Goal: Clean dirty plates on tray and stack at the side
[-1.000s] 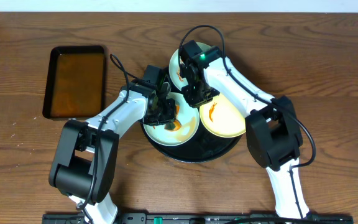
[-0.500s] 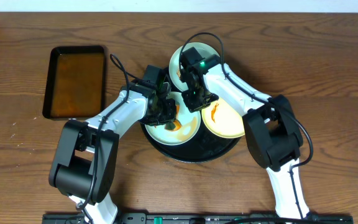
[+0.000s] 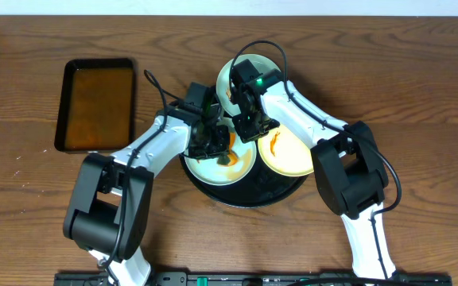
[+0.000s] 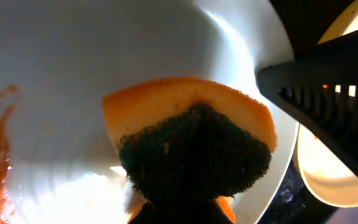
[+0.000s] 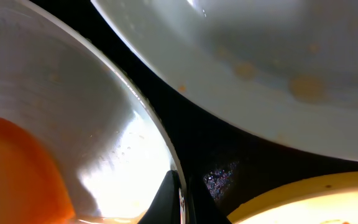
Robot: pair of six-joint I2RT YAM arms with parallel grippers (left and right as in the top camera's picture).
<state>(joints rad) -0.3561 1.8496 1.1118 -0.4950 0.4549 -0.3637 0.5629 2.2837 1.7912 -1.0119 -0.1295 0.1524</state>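
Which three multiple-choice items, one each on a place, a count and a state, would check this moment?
1. Where does the rectangular tray of brown liquid sit?
A) on the left arm's side of the round black tray
B) on top of it
C) on the right arm's side of it

2. How many plates lie on the round black tray?
A) two
B) three
C) four

3. What is the left gripper doing?
A) hanging open and empty
B) shut on a sponge
C) shut on a yellow plate

Answers:
1 A: the overhead view shows it apart, on the left arm's side.
2 B: two are mint and one is yellow.
3 B: the left wrist view shows the sponge against a mint plate.
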